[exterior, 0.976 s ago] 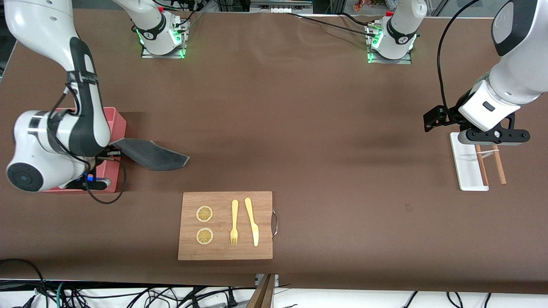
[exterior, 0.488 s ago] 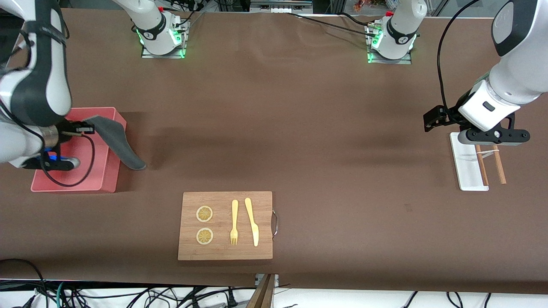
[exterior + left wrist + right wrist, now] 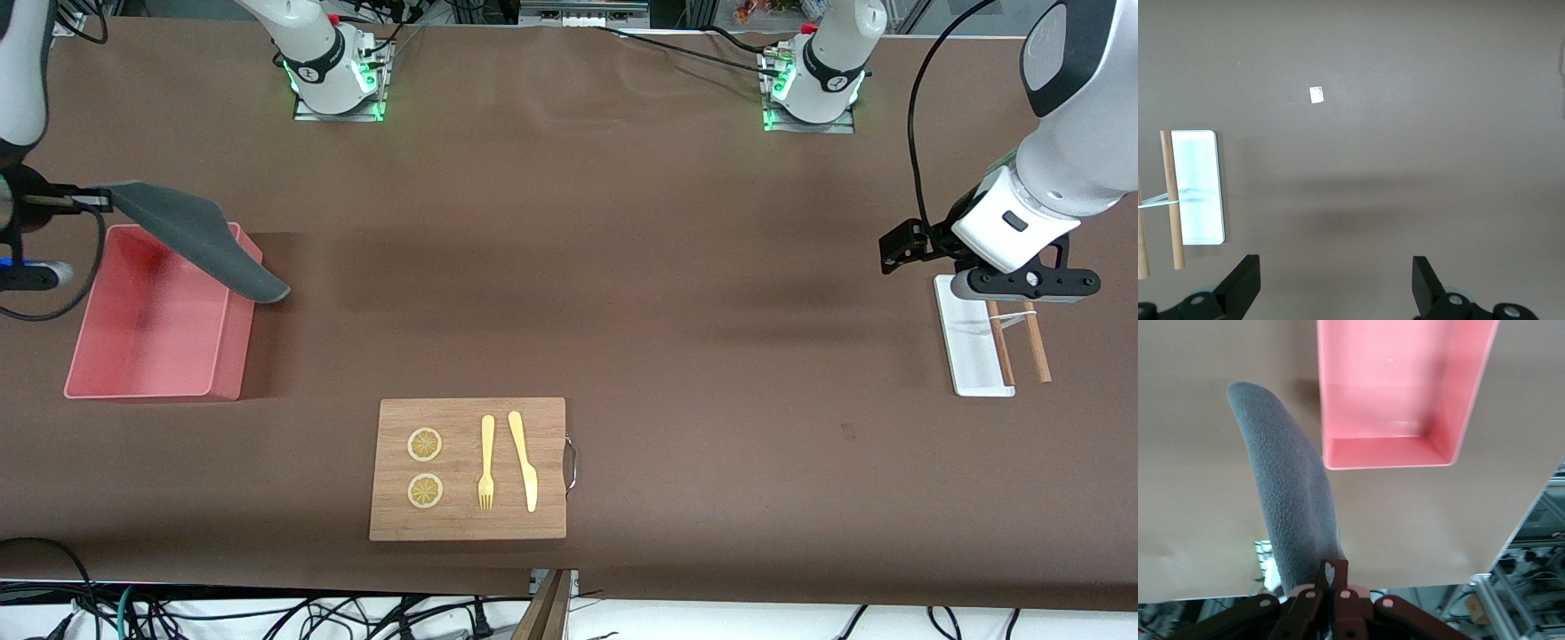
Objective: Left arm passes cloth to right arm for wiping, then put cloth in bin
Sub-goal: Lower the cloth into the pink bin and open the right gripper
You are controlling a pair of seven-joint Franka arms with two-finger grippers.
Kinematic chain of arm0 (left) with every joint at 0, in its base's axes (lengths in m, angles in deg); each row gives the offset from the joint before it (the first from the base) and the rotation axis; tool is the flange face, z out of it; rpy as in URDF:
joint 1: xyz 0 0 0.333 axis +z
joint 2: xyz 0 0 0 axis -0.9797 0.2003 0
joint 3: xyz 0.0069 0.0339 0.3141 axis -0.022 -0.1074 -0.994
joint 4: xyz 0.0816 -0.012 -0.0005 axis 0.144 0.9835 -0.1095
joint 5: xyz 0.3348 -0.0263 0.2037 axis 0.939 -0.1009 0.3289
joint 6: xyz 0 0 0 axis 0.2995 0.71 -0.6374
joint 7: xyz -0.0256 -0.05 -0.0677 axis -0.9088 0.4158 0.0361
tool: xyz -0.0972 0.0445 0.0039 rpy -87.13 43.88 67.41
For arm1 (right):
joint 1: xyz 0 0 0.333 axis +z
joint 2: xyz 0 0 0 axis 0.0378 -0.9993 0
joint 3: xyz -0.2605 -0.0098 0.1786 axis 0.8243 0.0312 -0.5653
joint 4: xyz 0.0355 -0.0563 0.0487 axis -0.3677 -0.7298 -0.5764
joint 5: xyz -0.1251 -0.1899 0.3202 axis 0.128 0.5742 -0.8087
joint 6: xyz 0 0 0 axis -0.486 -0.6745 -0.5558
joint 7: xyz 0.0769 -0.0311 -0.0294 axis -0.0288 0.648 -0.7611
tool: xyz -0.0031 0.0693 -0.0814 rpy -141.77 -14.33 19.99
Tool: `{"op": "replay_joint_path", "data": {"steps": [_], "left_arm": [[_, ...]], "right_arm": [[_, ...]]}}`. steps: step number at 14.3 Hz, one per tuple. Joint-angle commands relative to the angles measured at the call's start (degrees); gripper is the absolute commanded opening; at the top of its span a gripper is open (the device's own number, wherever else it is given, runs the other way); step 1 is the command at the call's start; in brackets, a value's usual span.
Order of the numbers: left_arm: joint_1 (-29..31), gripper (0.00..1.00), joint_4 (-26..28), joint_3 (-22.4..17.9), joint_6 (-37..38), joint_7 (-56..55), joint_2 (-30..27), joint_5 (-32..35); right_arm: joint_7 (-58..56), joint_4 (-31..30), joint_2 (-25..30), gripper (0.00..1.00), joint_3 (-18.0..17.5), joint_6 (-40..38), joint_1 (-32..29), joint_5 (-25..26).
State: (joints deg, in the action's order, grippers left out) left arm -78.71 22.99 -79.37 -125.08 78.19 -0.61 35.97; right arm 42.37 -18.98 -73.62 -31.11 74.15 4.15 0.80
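Observation:
My right gripper (image 3: 91, 197) is shut on one corner of the dark grey cloth (image 3: 196, 238) and holds it up in the air. The cloth trails down slantwise over the rim of the pink bin (image 3: 229, 356), and its free end hangs just outside the bin wall that faces the left arm's end of the table. In the right wrist view the cloth (image 3: 1288, 493) hangs from the shut right gripper (image 3: 1336, 565) beside the bin (image 3: 1391, 463), which holds nothing. My left gripper (image 3: 1022, 286) waits open over bare table to one side of a white tray, with nothing in it (image 3: 1335, 267).
A wooden cutting board (image 3: 542, 471) with two lemon slices, a fork and a knife lies near the front edge. The white tray (image 3: 965, 347) with two chopsticks (image 3: 1036, 342) lies at the left arm's end. A small white scrap (image 3: 1316, 95) lies on the table.
My right arm has risen and swung out toward its own end of the table. The cloth has come up off the table beside the bin and now hangs over the bin's rim. The left arm is still.

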Motion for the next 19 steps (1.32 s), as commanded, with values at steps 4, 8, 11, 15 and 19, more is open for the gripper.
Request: {"op": "replay_joint_path", "data": {"steps": [4,8,11,15,19], "left_arm": [[-0.26,1.0,-1.2,-0.13,1.58,-0.49,0.29,0.87],[-0.26,1.0,-1.2,-0.13,1.76,-0.49,0.29,0.78],[-0.26,1.0,-1.2,-0.13,1.76,-0.57,0.29,0.87],[-0.35,1.0,-2.08,-0.04,1.59,0.22,0.03,0.78],[-0.26,1.0,-2.26,-0.04,0.27,0.39,0.03,0.61]], "right_arm": [[-12.37,-1.56,-1.12,0.0,5.86,5.04,-2.61,4.18],[-13.0,-8.23,-1.3,0.0,7.26,11.81,-3.67,4.01],[-12.47,-13.59,-1.38,0.0,7.26,17.18,-4.03,3.22],[-11.94,-21.76,-1.82,0.0,7.26,26.57,-4.46,0.33],[-11.94,-28.72,-3.92,0.0,7.26,37.65,-4.47,-1.7]]}}
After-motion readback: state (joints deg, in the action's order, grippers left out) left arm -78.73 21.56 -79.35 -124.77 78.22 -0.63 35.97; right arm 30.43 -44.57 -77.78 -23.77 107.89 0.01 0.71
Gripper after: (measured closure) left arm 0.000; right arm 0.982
